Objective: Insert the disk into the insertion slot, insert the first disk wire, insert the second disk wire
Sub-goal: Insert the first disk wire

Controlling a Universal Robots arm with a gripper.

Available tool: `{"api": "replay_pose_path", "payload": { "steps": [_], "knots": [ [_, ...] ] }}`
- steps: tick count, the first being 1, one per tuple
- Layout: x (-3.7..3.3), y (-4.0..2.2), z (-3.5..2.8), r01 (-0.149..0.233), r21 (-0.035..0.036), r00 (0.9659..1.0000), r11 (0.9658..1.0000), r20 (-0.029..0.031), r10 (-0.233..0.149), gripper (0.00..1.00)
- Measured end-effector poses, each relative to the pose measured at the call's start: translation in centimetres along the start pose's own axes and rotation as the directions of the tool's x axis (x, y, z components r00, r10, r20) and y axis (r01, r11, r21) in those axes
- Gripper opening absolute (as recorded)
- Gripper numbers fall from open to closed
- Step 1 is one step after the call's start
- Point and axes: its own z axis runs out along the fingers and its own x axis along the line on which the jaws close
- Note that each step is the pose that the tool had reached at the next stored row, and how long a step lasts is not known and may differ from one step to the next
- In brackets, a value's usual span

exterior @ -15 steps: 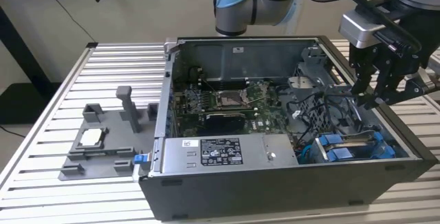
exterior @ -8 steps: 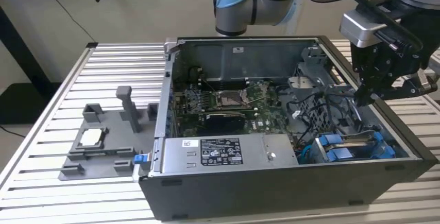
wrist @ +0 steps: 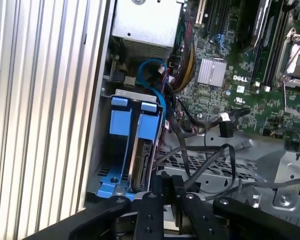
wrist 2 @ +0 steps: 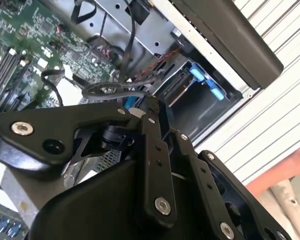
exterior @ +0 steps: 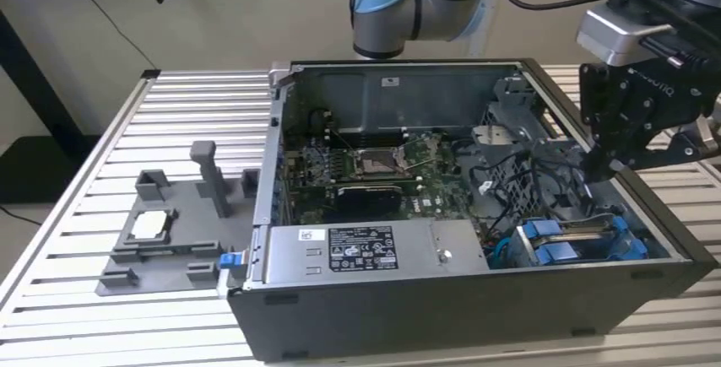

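Where the slatted metal table (exterior: 67,316) comes nearest in the exterior view, the open computer case (exterior: 451,321) shows its dark near wall. Just behind that wall lies the long grey power supply (exterior: 360,253) with white stickers.

At the exterior view's right of it sits the insertion slot (wrist: 121,93). The disk (wrist: 141,167) already stands on edge inside it, clipped in its blue carrier. In the first wrist view only its thin edge and the blue handle show, and its label is hidden. A second blue handle (wrist: 119,122) stands just beside it in the same bay; what it carries cannot be made out.

On the table at the exterior view's left rests a grey fixture tray (exterior: 169,245), apart from the case.

Deeper in the case lies the green motherboard (exterior: 372,164), partly covered by loose dark wires (wrist: 210,156). These cross a perforated plate (wrist: 250,175) beside the bay.

The gripper (exterior: 614,163) hangs over the case's wall at the exterior view's right, beyond the bay and above the wires. Its jaws are drawn close together, the fingertips (wrist: 161,184) leaving only a sliver between them. Whether a wire is pinched there cannot be told, as the gripper's own linkage blocks the second wrist view.

Farthest back, the arm's blue-capped joint (exterior: 389,0) is cut off by the picture's top edge.
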Motion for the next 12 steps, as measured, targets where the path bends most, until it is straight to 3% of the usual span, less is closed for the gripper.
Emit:
{"api": "replay_pose_path", "payload": {
  "steps": [4,9,10,12],
  "knots": [
    [0.16,-0.93,0.02,-0.002,-0.0544,0.9999,0.9985,-0.0111,0.001,0.19],
    [0.41,-2.37,0.13,-0.004,-0.1115,0.9999,0.9938,-0.0113,0.003,0.19],
    [0.44,-2.55,0.15,-0.004,-0.1188,0.9999,0.9929,-0.0111,0.003,0.19],
    [0.45,-2.61,0.25,-0.014,-0.1192,0.9999,0.9928,-0.0099,0.012,0.19]
  ]
}}
